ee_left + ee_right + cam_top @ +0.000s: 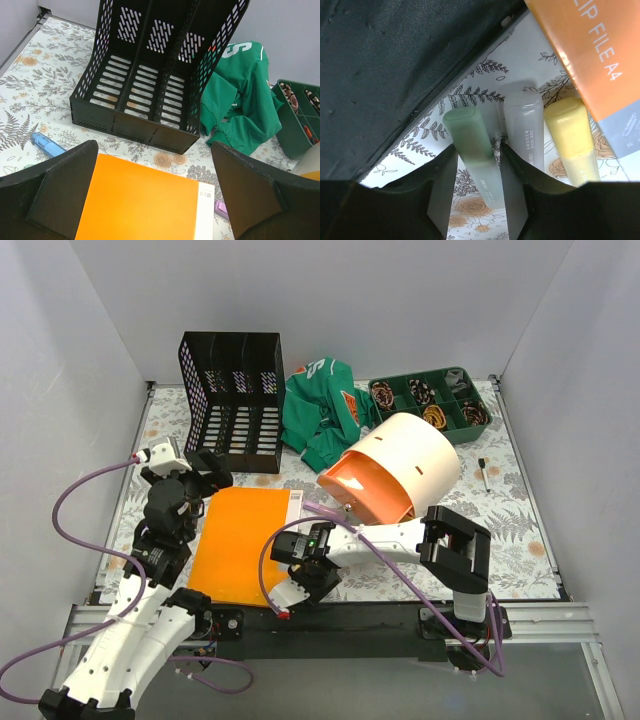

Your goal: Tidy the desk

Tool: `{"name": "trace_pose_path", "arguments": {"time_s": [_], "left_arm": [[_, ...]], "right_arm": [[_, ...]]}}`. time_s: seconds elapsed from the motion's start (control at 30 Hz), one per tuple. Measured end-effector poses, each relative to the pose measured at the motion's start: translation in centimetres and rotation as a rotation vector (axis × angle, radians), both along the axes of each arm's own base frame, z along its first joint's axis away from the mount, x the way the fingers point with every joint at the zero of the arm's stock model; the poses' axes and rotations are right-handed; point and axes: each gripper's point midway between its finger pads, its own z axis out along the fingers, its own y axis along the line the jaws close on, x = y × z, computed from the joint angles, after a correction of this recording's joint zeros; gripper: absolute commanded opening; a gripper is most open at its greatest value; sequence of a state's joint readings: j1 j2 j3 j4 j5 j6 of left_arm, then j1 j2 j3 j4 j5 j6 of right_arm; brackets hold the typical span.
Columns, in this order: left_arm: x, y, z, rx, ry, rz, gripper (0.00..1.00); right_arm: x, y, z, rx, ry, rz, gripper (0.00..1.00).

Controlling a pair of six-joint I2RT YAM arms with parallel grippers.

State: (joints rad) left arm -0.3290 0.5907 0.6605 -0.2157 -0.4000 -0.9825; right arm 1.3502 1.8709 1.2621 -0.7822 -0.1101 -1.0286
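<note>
The desk (510, 530) has a white cover with fern leaves and orange flowers. An orange clip file (240, 540) lies flat at the front left. My left gripper (212, 475) hangs open and empty over the file's far edge (140, 205), a finger on each side. My right gripper (290, 602) is low at the desk's front edge beside the file. In the right wrist view its fingers (442, 175) are part open on either side of a green highlighter (470, 135) lying on the cover. A grey highlighter (524, 125) and a yellow one (570, 135) lie next to it.
A black three-slot file rack (232, 400) stands at the back left, with a crumpled green garment (320, 410) beside it. A green divided tray (430, 400) sits at the back right. A tipped orange and cream bin (395, 475) lies mid-desk. There is also a black pen (484, 475) and a blue marker (47, 145).
</note>
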Motion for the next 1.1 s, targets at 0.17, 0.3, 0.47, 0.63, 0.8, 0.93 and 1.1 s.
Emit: {"name": "trace_pose_path", "arguments": {"time_s": [0.17, 0.3, 0.47, 0.63, 0.8, 0.93, 1.1], "left_arm": [[0.0, 0.0, 0.1, 0.000, -0.003, 0.000, 0.98], [0.0, 0.0, 0.2, 0.001, -0.007, 0.000, 0.98], [-0.1, 0.0, 0.2, 0.004, -0.011, -0.002, 0.98], [-0.1, -0.3, -0.3, 0.012, -0.003, -0.021, 0.98], [-0.1, -0.7, -0.7, 0.019, 0.001, -0.046, 0.98], [0.0, -0.9, -0.9, 0.027, 0.006, -0.063, 0.98], [0.1, -1.2, -0.9, 0.035, 0.008, -0.077, 0.98]], "right_arm": [[0.2, 0.0, -0.1, -0.002, -0.014, -0.003, 0.38], [0.3, 0.0, -0.1, 0.000, -0.019, -0.003, 0.24], [-0.3, -0.1, 0.4, 0.011, 0.013, 0.013, 0.13], [-1.5, -0.3, 4.4, 0.059, 0.064, 0.037, 0.06], [-1.5, 3.3, 13.9, 0.276, 0.056, 0.048, 0.05], [-0.5, 5.7, 22.6, 0.495, 0.022, 0.010, 0.04], [4.8, 5.2, 32.4, 0.746, 0.012, -0.176, 0.05]]}}
